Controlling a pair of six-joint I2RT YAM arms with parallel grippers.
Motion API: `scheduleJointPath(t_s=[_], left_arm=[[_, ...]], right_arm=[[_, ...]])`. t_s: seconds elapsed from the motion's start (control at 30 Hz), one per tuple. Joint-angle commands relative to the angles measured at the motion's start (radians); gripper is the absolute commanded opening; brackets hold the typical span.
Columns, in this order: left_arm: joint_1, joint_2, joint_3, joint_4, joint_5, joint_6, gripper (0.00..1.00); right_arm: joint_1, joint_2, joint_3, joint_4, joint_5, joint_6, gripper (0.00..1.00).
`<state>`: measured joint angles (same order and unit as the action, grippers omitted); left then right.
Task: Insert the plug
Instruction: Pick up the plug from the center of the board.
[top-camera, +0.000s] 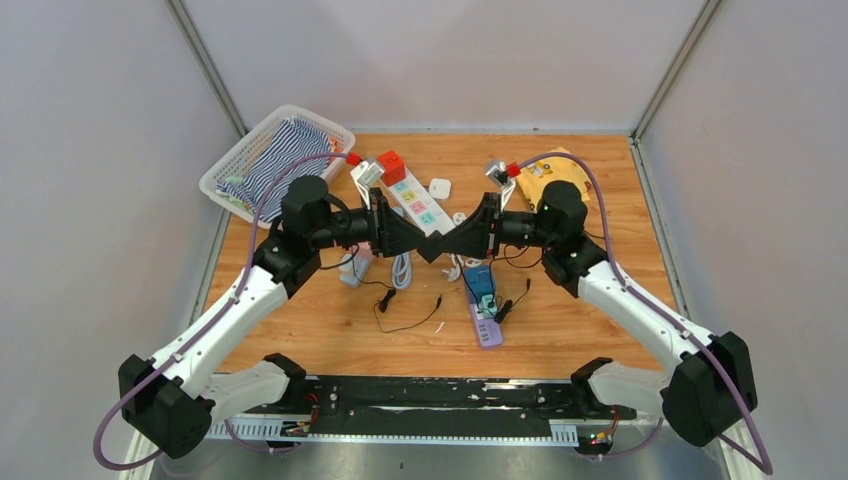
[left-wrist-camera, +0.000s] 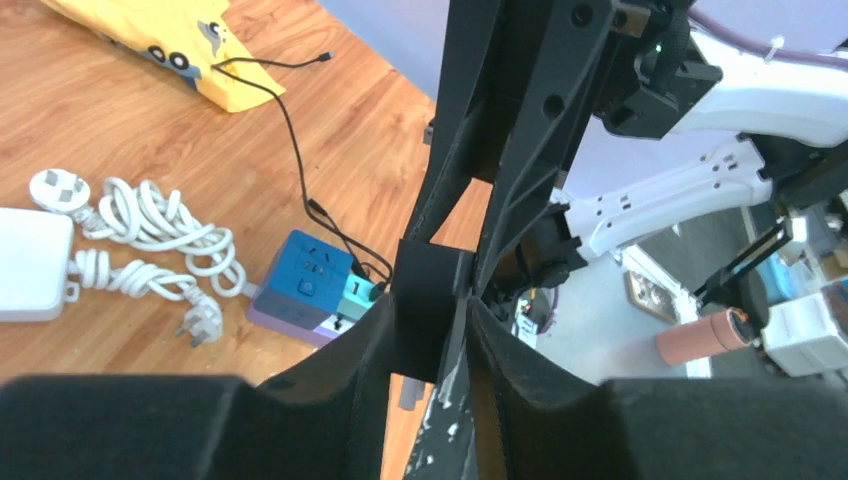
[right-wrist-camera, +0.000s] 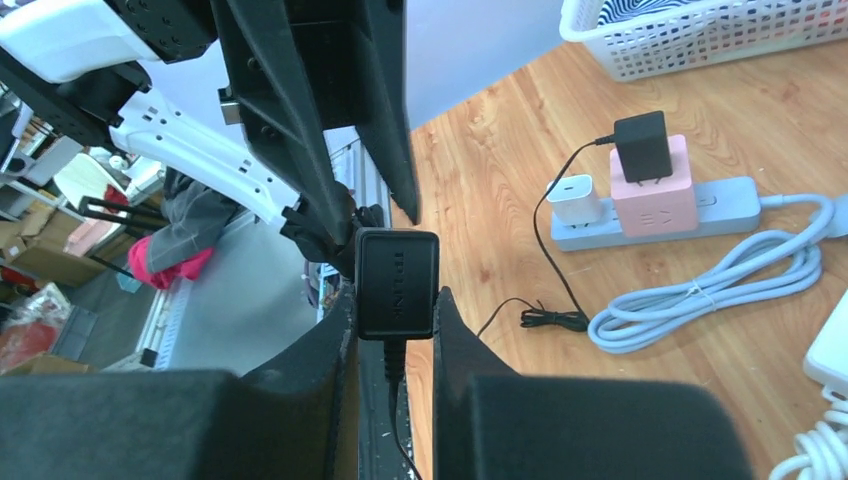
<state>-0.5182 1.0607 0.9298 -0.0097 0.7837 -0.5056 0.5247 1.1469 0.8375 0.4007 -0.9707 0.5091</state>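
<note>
A black TP-LINK plug adapter (right-wrist-camera: 397, 283) is held in the air above the table's middle, where both grippers meet tip to tip. My right gripper (right-wrist-camera: 397, 303) is shut on its sides, and its thin black cable hangs down between the fingers. My left gripper (left-wrist-camera: 432, 322) is opening around the same black block (left-wrist-camera: 428, 300) from the opposite side. From above, the left gripper (top-camera: 424, 243) and right gripper (top-camera: 453, 243) touch, and the adapter between them is hidden. A purple power strip with a blue cube socket (top-camera: 485, 300) lies below them and also shows in the left wrist view (left-wrist-camera: 305, 285).
A light blue strip (right-wrist-camera: 720, 210) carries a pink cube, a black charger and a white charger. A white strip with coloured sockets (top-camera: 415, 200) and coiled white cords (left-wrist-camera: 150, 240) lie behind. A white basket (top-camera: 232, 168) stands back left, a yellow bag (top-camera: 550, 180) back right.
</note>
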Motion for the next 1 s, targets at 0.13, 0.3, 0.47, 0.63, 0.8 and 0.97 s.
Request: scheduleJointPath(t_s=[0.13, 0.3, 0.47, 0.63, 0.8, 0.97], left_arm=[[-0.005, -0.074, -0.026, -0.015, -0.21, 0.027, 0.82], [-0.005, -0.09, 0.036, -0.246, -0.404, 0.173, 1.0], [-0.005, -0.145, 0.043, -0.395, -0.599, 0.314, 1.0], [-0.005, -0.21, 0.014, -0.494, -0.776, 0.384, 1.0], [-0.005, -0.281, -0.067, -0.474, -0.835, 0.393, 1.0], [-0.005, -0.305, -0.097, -0.47, -0.874, 0.407, 1.0]], right_arm=[[-0.049, -0.028, 0.109, -0.251, 0.201, -0.214, 0.0], [-0.106, 0.014, 0.203, -0.41, 0.329, -0.36, 0.0], [-0.108, 0.125, 0.392, -0.588, 0.595, -0.654, 0.0], [-0.126, 0.24, 0.607, -0.69, 0.978, -0.895, 0.0], [-0.185, 0.333, 0.829, -0.722, 1.13, -1.024, 0.0], [-0.218, 0.391, 1.04, -0.74, 1.128, -1.063, 0.0]])
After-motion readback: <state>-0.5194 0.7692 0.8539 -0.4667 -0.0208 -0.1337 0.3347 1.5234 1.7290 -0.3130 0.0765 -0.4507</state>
